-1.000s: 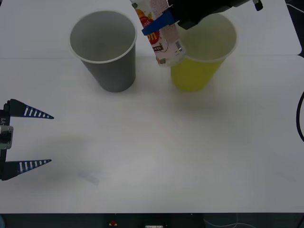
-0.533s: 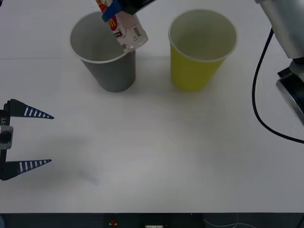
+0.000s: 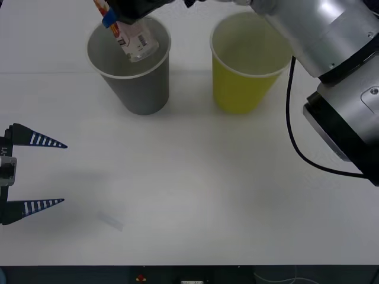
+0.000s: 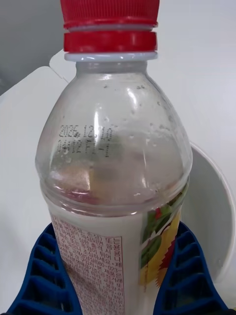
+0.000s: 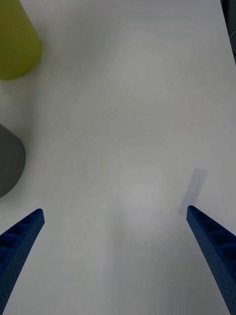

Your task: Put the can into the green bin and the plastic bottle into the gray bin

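The plastic bottle (image 3: pixel 135 36), clear with a red cap (image 4: pixel 109 24) and a white, red and orange label, hangs tilted over the mouth of the gray bin (image 3: pixel 131 83). Its base is about level with the rim. My right gripper (image 3: pixel 120 18) is shut on the bottle (image 4: pixel 115 162), with a blue finger (image 4: pixel 42 275) on each side of the label. Part of the gray bin's white rim (image 4: pixel 225 206) curves behind the bottle. The green bin (image 3: pixel 249 77) stands to the right of the gray one. The can is hidden or out of view. My left gripper (image 3: pixel 35 173) stays open at the table's left edge.
My right arm's silver links (image 3: pixel 331 71) and a black cable (image 3: pixel 296 136) reach over the table's right side, above and beside the green bin. A small clear strip (image 3: pixel 111 220) lies on the white table near the front. The left wrist view catches both bins' sides (image 5: pixel 14 44) (image 5: pixel 7 162).
My right arm has carried the bottle to the left, from in front of the green bin to over the gray bin's mouth. The left gripper has not moved.
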Tool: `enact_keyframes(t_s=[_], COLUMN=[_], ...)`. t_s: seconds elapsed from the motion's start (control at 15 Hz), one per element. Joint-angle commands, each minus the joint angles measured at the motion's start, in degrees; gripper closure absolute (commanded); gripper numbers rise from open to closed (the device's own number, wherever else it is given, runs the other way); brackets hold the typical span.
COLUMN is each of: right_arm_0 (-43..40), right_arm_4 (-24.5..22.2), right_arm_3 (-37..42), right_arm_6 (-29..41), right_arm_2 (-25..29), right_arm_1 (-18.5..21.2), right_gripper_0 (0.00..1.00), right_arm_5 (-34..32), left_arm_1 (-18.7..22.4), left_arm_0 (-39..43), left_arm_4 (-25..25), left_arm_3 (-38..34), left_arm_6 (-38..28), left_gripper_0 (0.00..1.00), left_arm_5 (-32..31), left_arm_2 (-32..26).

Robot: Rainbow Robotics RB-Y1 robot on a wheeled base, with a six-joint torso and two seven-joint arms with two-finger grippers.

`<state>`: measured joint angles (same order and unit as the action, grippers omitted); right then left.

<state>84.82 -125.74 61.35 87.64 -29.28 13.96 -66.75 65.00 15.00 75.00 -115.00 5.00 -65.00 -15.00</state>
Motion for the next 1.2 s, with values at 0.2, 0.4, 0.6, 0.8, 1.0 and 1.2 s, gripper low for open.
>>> enact_keyframes(t_s=[0.2, 0.4, 0.6, 0.8, 1.0, 1.2], right_arm_0=[0.0, -0.1, 0.0, 0.2, -0.2, -3.2], right_arm_4=[-0.1, -0.1, 0.2, 4.4, 11.0, 16.8], right_arm_3=[-1.1, -1.1, -1.1, -0.5, 4.7, 11.3], right_arm_6=[-0.4, -1.7, -3.6, -5.5, -9.6, -12.8], right_arm_2=[-0.5, -0.5, -0.1, 0.0, 1.6, 4.7], right_arm_1=[-0.6, -0.5, -0.4, 1.6, 7.7, 13.7], right_gripper_0=[0.89, 0.14, 0.0, 0.0, 0.0, 0.0], right_arm_5=[1.6, 2.4, 3.5, 3.3, -3.6, -9.5], left_arm_1=[0.0, 0.0, 0.0, 0.0, 0.0, 0.0], left_arm_0=[0.0, 0.0, 0.0, 0.0, 0.0, 0.0], left_arm_4=[0.0, 0.0, 0.0, 0.0, 0.0, 0.0], left_arm_3=[0.0, 0.0, 0.0, 0.0, 0.0, 0.0], left_arm_6=[0.0, 0.0, 0.0, 0.0, 0.0, 0.0], left_gripper_0=[0.0, 0.0, 0.0, 0.0, 0.0, 0.0], left_arm_5=[0.0, 0.0, 0.0, 0.0, 0.0, 0.0], left_arm_2=[0.0, 0.0, 0.0, 0.0, 0.0, 0.0])
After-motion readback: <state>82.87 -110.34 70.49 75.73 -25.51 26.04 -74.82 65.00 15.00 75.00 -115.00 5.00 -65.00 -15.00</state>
